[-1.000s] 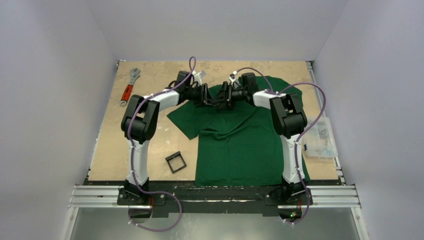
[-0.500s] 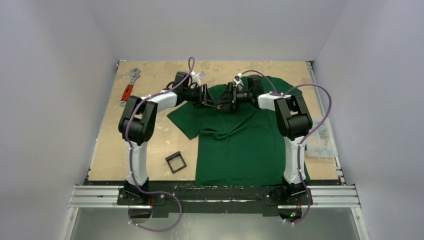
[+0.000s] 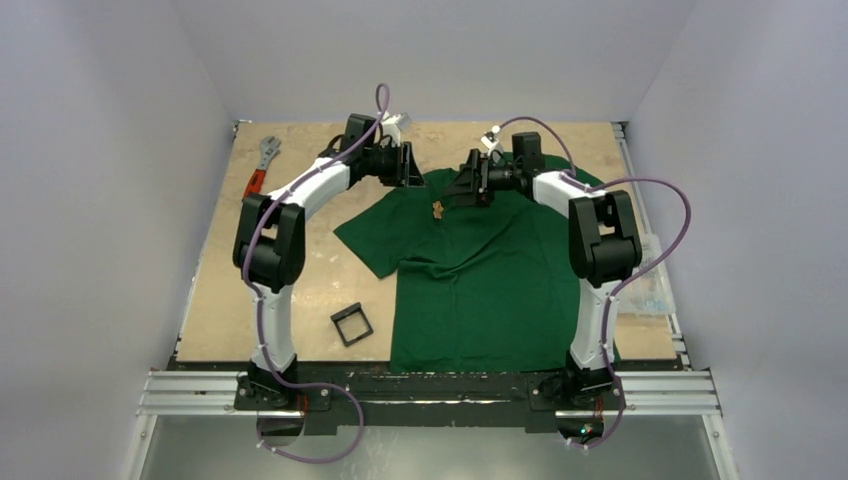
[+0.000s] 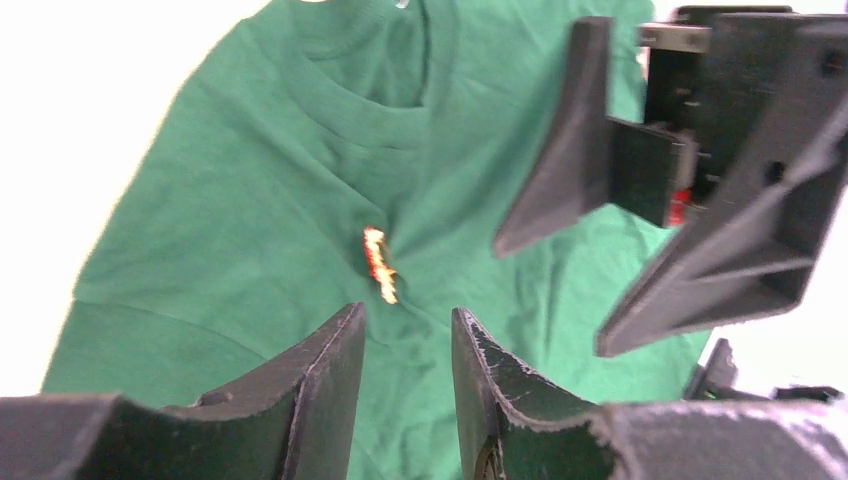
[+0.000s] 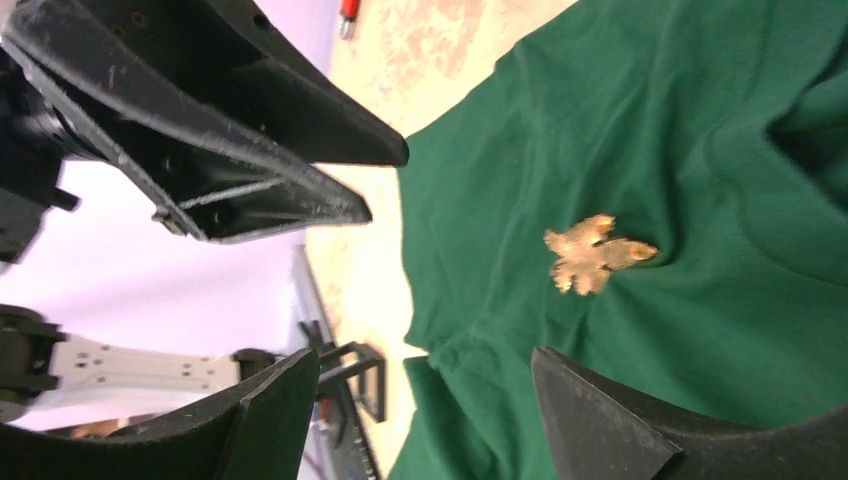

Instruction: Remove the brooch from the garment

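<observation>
You have the garment (image 3: 480,290) spread flat on the desk (image 3: 300,270): a plain dark green short-sleeved T-shirt. Its collar lies beneath your left gripper (image 3: 413,175) and right gripper (image 3: 464,190), and its hem lies away from them, toward the arm bases. The brooch (image 3: 437,209) sits on the chest just below the collar. It's a tiny orange-gold jagged leaf lying flat, and the cloth puckers in soft folds around it. From above it lies between your two grippers. It's just ahead of each one's tips and touches neither
</observation>
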Robot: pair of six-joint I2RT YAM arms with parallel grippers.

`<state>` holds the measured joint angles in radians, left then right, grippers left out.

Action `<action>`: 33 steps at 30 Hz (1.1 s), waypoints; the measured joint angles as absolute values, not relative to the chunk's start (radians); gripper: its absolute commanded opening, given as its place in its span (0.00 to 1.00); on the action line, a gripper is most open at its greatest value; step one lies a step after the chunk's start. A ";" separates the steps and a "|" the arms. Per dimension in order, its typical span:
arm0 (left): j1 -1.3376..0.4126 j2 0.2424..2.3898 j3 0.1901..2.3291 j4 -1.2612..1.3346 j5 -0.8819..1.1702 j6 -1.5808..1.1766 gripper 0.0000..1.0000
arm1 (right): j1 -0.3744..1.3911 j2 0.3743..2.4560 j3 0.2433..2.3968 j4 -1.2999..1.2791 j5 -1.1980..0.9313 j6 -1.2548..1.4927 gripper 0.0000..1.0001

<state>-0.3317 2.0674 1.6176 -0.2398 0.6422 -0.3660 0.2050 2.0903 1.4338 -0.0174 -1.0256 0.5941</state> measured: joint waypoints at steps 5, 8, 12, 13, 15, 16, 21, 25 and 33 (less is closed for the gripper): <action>-0.355 2.124 1.703 -0.336 0.546 -0.308 0.36 | 0.183 2.061 1.449 -0.137 -0.973 0.458 0.80; -0.381 2.157 1.743 -0.379 0.521 -0.287 0.36 | 0.177 2.060 1.449 -0.173 -0.953 0.421 0.80; -0.409 2.206 1.791 -0.411 0.511 -0.283 0.36 | 0.176 2.060 1.449 -0.210 -0.932 0.381 0.80; -0.414 2.218 1.804 -0.419 0.509 -0.284 0.36 | 0.176 2.060 1.449 -0.219 -0.930 0.374 0.80; -0.419 2.245 1.830 -0.432 0.508 -0.287 0.35 | 0.176 2.060 1.450 -0.229 -0.926 0.364 0.80; -0.419 2.259 1.842 -0.439 0.508 -0.289 0.35 | 0.176 2.060 1.450 -0.232 -0.924 0.360 0.80; -0.421 2.304 1.871 -0.461 0.501 -0.296 0.35 | 0.176 2.060 1.450 -0.237 -0.906 0.346 0.80; -0.426 2.321 1.882 -0.475 0.501 -0.296 0.33 | 0.176 2.060 1.450 -0.248 -0.900 0.339 0.80; -0.435 2.342 1.897 -0.499 0.501 -0.303 0.03 | 0.173 2.059 1.452 -0.281 -0.898 0.303 0.78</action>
<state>-0.4355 2.3417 1.8965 -0.4992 0.5007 -0.3035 0.1730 2.0594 1.4521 -0.2813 -0.8978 0.3035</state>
